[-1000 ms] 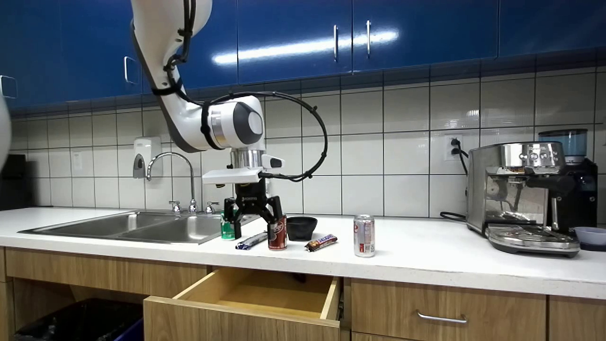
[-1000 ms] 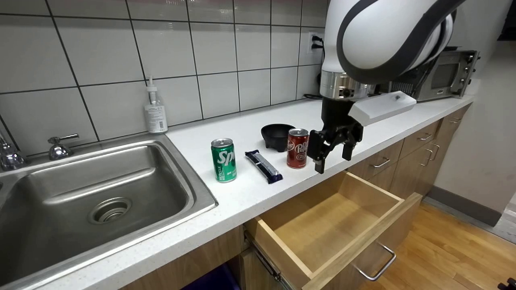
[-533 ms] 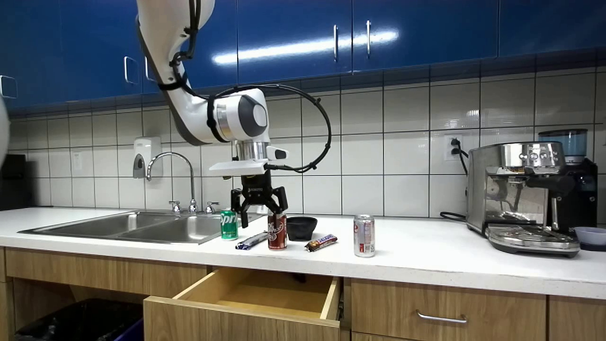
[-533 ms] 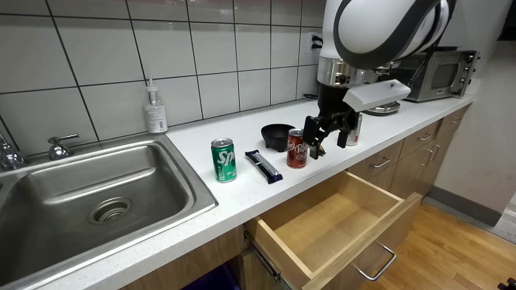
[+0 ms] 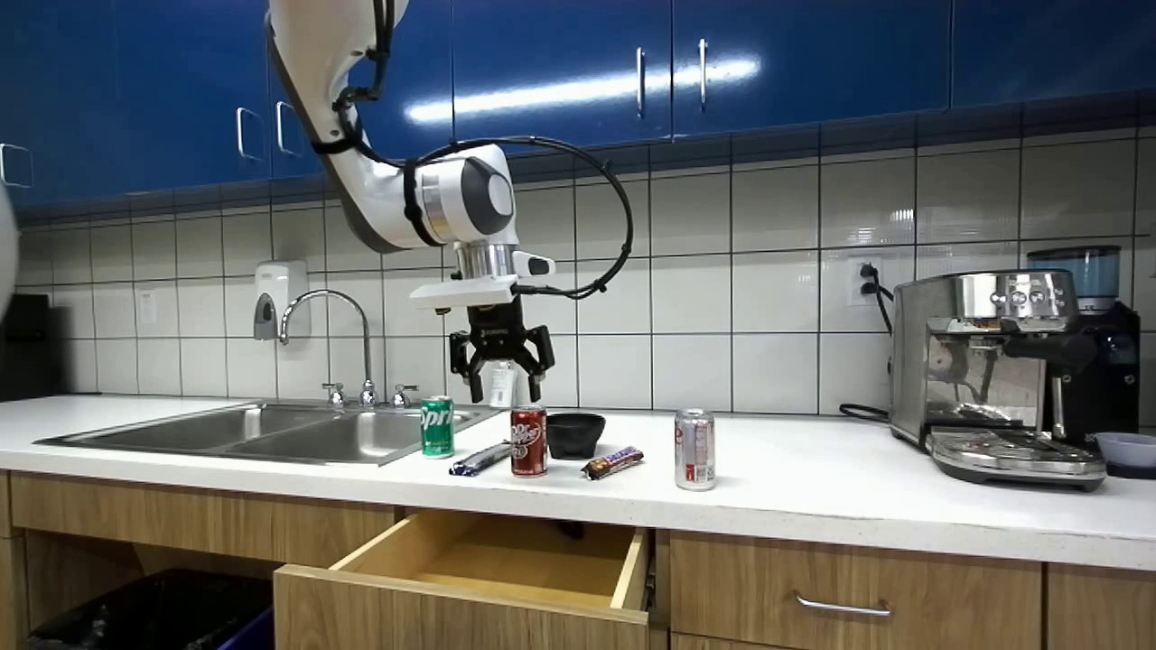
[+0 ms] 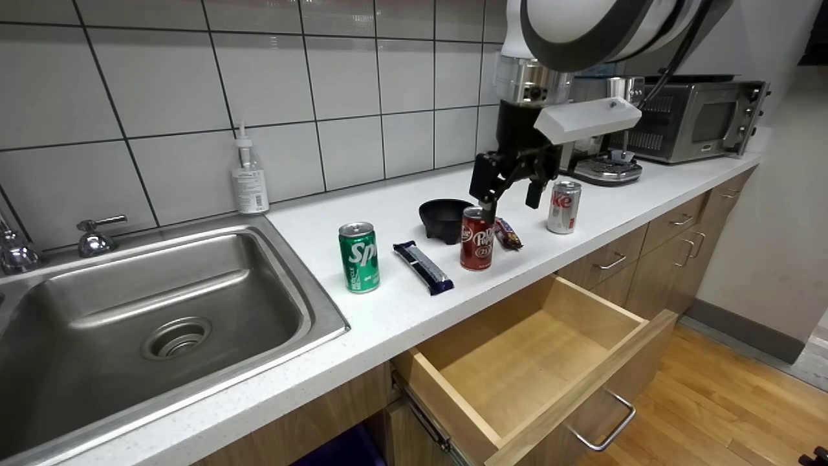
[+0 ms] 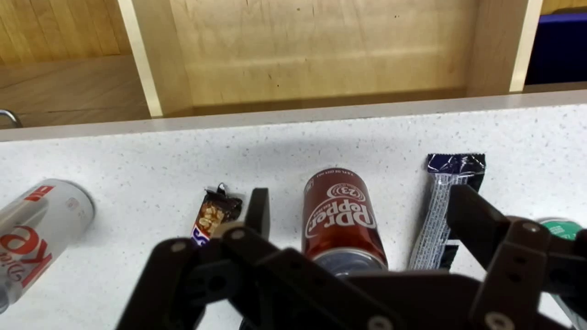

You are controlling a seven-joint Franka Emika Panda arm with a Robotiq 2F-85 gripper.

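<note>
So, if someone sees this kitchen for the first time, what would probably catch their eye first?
Probably the white robot arm, entering from the top in both exterior views, with its open black gripper above the counter by the red Dr Pepper can. Next, likely the pulled-out wooden drawer below the counter's front edge, and the glossy blue cabinets above the tiles.

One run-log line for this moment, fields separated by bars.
Fingers: open, empty | Nearest: Dr Pepper can, upright on counter, not held | Drawer: open

Counter (image 7: pixel 137 174): Dr Pepper can (image 7: pixel 341 215) between snack bars (image 7: pixel 436 215).
</note>
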